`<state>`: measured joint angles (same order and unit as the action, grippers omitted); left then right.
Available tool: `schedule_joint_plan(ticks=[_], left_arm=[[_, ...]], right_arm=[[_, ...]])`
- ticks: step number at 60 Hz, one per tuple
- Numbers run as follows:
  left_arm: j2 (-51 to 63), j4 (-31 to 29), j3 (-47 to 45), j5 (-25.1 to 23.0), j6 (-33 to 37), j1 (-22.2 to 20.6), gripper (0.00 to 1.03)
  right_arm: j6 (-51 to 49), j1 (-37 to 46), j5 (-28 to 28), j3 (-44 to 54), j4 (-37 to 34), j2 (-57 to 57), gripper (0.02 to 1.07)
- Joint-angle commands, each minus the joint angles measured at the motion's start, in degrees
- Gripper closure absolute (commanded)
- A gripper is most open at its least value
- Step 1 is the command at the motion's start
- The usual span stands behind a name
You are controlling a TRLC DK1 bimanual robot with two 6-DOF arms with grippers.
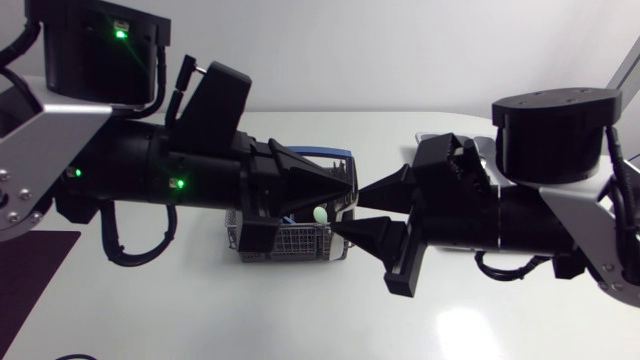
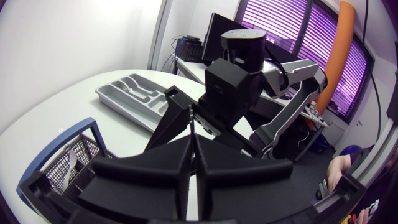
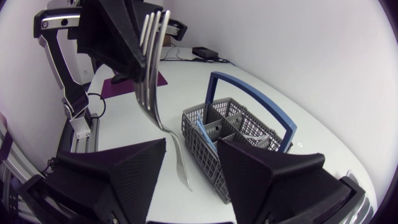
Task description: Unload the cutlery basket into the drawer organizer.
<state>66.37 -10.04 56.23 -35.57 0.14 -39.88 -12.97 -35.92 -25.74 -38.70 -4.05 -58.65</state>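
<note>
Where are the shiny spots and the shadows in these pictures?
Head view: green lights glow on the left arm, and the bare table has a pale sheen. Right wrist view: the fork gleams in bright streaks along its tines. Left wrist view: the drawer organizer has dark shadows inside its compartments.

I work over a glossy white table [image 1: 500, 330] with a rounded edge, and soft light glares off its surface. A dark purple mat [image 1: 30, 280] lies on it at my left side. Behind it stands a plain white wall [image 1: 400, 50], and slatted window blinds [image 2: 292, 28] glow violet.
</note>
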Motion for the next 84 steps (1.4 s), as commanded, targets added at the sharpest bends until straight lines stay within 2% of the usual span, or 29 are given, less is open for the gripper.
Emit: schedule_joint_plan(ticks=[1, 8, 10, 25, 28, 39, 49, 54, 59, 73, 84], left_arm=[[0.7, 0.2, 2.0, -0.7, -1.0, -0.4, 1.00], [0.8, 0.2, 2.0, -0.7, -1.3, -0.3, 1.00], [0.8, 0.2, 2.0, -0.8, -1.4, -0.2, 1.00], [0.8, 0.2, 2.0, -0.9, -1.5, 0.0, 1.00], [0.7, 0.0, 2.2, -0.9, -1.7, 0.2, 0.94], [0.5, -0.1, 2.3, -0.9, -2.1, 0.6, 0.92], [0.3, -0.2, 2.5, -0.9, -2.4, 1.1, 0.82], [0.1, -0.2, 2.4, -0.8, -2.4, 1.3, 0.69], [-0.1, -0.2, 2.4, -0.8, -2.5, 1.6, 0.65], [-0.3, -0.4, 2.7, -0.4, -2.5, 4.0, 0.32], [-1.0, -0.4, 5.0, 1.3, -2.9, 9.4, 0.29]], right_arm=[[-1.5, -0.6, -0.3, -1.3, 1.1, -1.2, 0.67], [-2.2, -1.2, -0.5, -1.0, 1.1, -1.5, 0.86], [-2.4, -1.4, -0.7, -0.9, 1.0, -1.5, 0.88], [-2.2, -2.2, -1.9, -0.7, 0.3, -0.9, 0.94], [-2.2, -2.2, -1.9, -0.6, 0.0, -0.8, 0.94], [-1.4, -2.2, -2.5, 0.1, -0.5, -0.5, 0.98], [-1.3, -1.8, -2.3, 0.4, -2.1, 1.0, 1.01], [-1.2, -1.3, -2.1, 0.5, -3.1, 1.4, 1.01], [-1.2, -0.4, -2.0, 1.0, -3.6, 1.8, 1.01], [-1.3, 2.5, -2.0, 2.6, -5.6, 5.0, 1.01], [-1.9, 9.0, -2.0, 3.9, -7.7, 8.0, 1.01]])
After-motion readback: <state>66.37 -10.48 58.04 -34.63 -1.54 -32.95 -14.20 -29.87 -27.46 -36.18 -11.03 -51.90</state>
